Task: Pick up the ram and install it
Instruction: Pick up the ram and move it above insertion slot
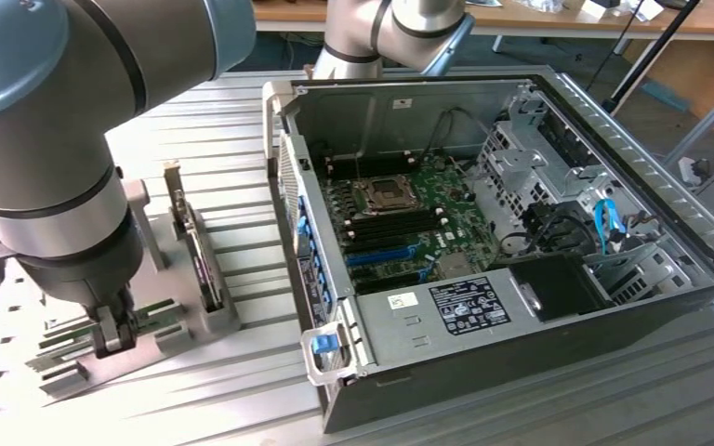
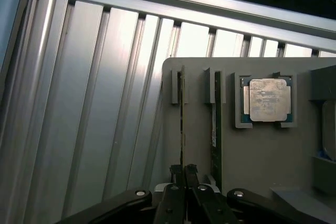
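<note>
The ram (image 2: 182, 124) is a thin green stick seen edge-on, standing in a slot of the grey holder plate (image 2: 252, 156). A second stick like it (image 2: 216, 119) stands in the neighbouring slot. My gripper (image 2: 184, 174) is down over the first stick, with its two black fingers pressed against the stick's two sides around the middle. In the exterior view the gripper (image 1: 112, 333) reaches into the holder at the exterior view's lower left. The open computer case (image 1: 654, 177) lies to the exterior view's right, with its motherboard (image 1: 456, 200) exposed.
A square silver processor (image 2: 269, 99) sits in a recess of the holder plate beside the sticks. An upright expansion card (image 1: 198, 255) stands in the holder between my gripper and the case. The ribbed metal table (image 1: 208, 400) runs under everything. Black memory slots (image 1: 389, 226) lie below the processor socket (image 1: 382, 193).
</note>
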Controlling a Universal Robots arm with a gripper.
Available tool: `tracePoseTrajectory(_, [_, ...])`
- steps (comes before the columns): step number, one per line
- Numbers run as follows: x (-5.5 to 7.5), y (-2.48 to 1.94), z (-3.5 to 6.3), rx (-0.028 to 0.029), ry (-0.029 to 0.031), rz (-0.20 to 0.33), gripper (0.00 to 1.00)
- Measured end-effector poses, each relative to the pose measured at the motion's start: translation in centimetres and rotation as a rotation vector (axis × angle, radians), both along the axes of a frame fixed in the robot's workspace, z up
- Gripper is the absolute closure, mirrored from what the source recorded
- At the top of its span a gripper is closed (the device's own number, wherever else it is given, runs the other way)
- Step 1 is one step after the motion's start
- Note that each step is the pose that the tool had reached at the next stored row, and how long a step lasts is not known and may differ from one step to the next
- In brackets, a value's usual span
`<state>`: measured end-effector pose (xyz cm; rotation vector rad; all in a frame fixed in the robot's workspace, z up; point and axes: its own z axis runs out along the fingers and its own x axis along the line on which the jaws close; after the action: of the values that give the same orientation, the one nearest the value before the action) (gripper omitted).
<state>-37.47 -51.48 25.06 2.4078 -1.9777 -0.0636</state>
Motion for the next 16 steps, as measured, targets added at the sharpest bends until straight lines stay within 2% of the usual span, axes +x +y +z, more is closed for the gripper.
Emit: tracePoseTrajectory(16, [0.0,0.0,2.71,0.0001,-0.0001,0.0,0.88])
